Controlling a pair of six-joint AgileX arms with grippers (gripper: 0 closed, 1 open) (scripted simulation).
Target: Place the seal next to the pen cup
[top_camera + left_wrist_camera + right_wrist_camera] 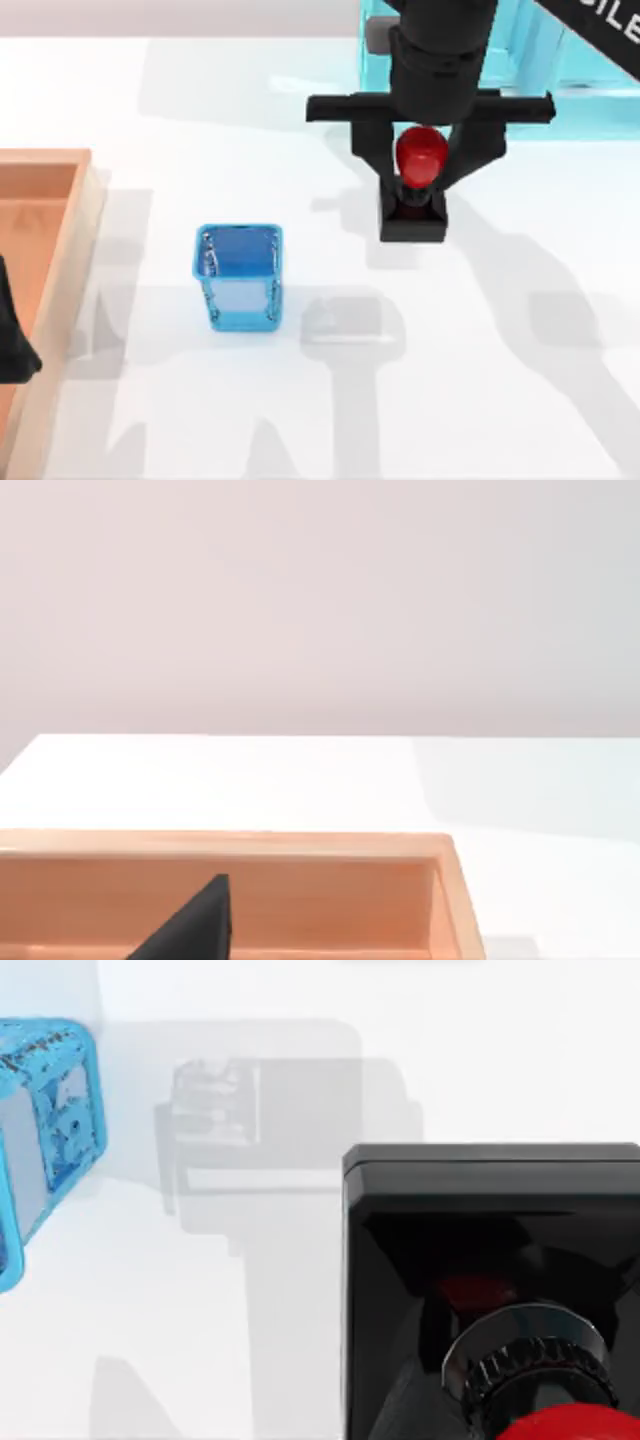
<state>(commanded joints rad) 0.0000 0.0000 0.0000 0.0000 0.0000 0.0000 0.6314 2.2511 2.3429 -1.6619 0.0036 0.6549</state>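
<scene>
My right gripper [420,185] is shut on the seal [413,215], its fingers on either side of the glossy red knob, with the black square base below them. The seal hangs above the table at the back right; its shadow falls on the white top just right of the pen cup [238,275]. The pen cup, a translucent blue square cup, stands upright left of centre, well apart from the seal. The right wrist view shows the seal's black base [490,1220] up close and the pen cup [50,1130] farther off. My left gripper [12,345] sits parked at the far left edge.
A wooden tray [70,200] lies along the table's left side; its rim [300,845] shows in the left wrist view with a dark fingertip [190,925] over it. A large cyan shelf frame [560,60] stands at the back right behind the right arm.
</scene>
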